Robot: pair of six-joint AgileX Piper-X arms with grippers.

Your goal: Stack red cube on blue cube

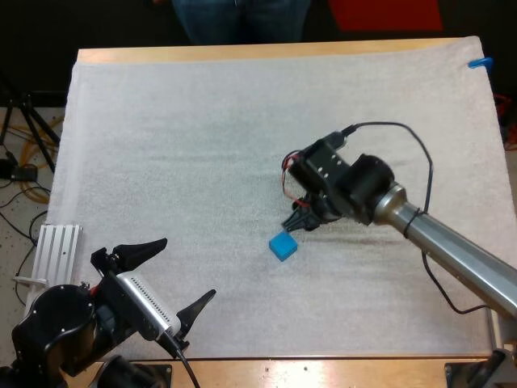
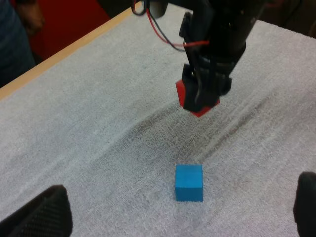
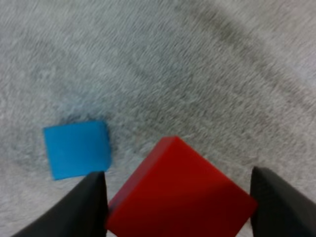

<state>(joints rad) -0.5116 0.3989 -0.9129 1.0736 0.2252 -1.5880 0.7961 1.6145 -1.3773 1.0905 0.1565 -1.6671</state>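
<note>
The blue cube (image 1: 283, 246) lies on the white mat (image 1: 202, 145) near its middle, also seen in the left wrist view (image 2: 189, 182) and the right wrist view (image 3: 77, 148). My right gripper (image 1: 300, 220) hangs just beyond and to the right of it, shut on the red cube (image 3: 180, 197), which is lifted above the mat (image 2: 196, 100). Its black fingers (image 3: 81, 210) press the red cube from both sides. My left gripper (image 1: 167, 283) rests at the near left of the mat, its fingers (image 2: 39, 217) wide apart and holding nothing.
A person's legs (image 1: 241, 18) stand beyond the table's far edge. A white ribbed bracket (image 1: 58, 252) sits off the mat's left near corner. Cables and a stand lie on the floor at the left (image 1: 20, 153).
</note>
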